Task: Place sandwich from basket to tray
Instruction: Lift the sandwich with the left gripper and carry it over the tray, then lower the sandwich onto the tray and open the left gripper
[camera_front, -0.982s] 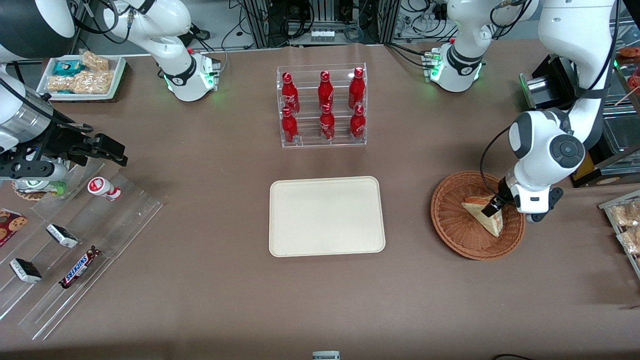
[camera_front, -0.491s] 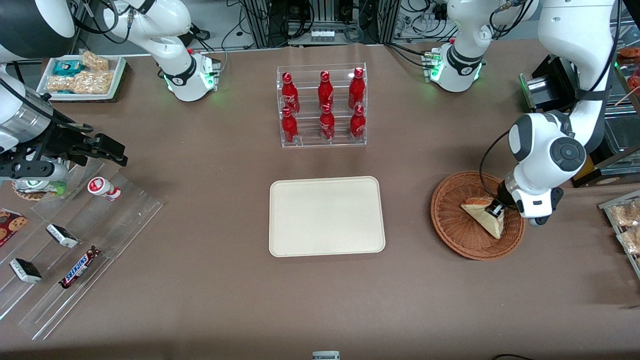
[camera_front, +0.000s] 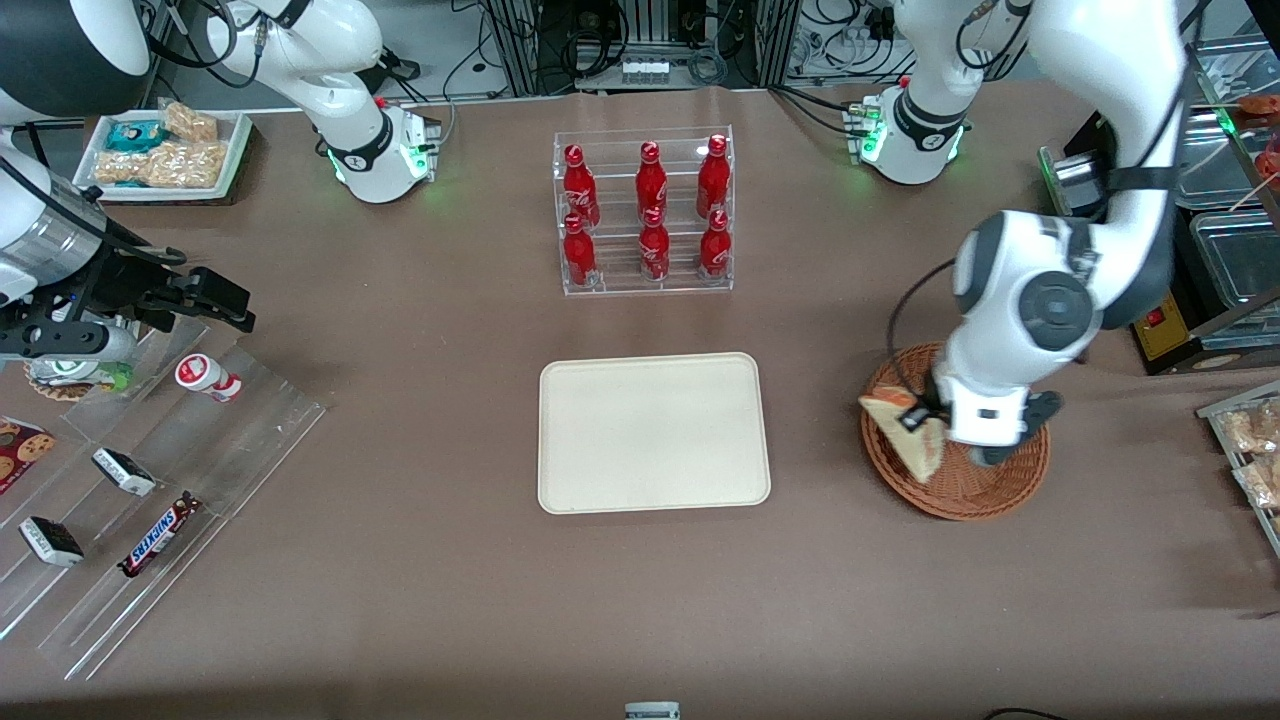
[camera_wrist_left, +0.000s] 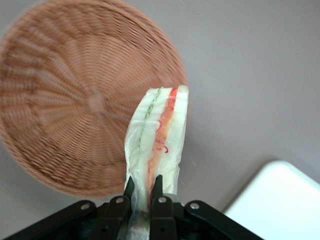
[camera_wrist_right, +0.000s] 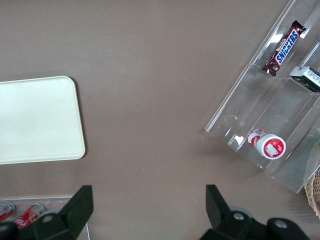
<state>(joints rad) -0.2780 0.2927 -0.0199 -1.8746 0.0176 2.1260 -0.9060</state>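
My left gripper (camera_front: 932, 420) is shut on the clear-wrapped sandwich (camera_front: 905, 433) and holds it lifted above the rim of the wicker basket (camera_front: 990, 487), on the edge nearest the tray. In the left wrist view the gripper (camera_wrist_left: 143, 189) pinches the wedge's end, and the sandwich (camera_wrist_left: 161, 131) hangs with its red and green filling edge showing over the basket (camera_wrist_left: 75, 95). The basket holds nothing else. The cream tray (camera_front: 654, 432) lies flat at the table's middle; one corner of it shows in the wrist view (camera_wrist_left: 280, 200).
A clear rack of red bottles (camera_front: 645, 212) stands farther from the front camera than the tray. Clear stepped shelves with snack bars (camera_front: 150, 470) lie toward the parked arm's end. A white tray of snack packs (camera_front: 165, 150) sits at the back. Packed snacks (camera_front: 1250, 440) lie at the working arm's end.
The gripper has closed on the sandwich, lifted it out of the basket's middle and carried it sideways to the basket's rim, toward the tray. The arm has swung the same way.
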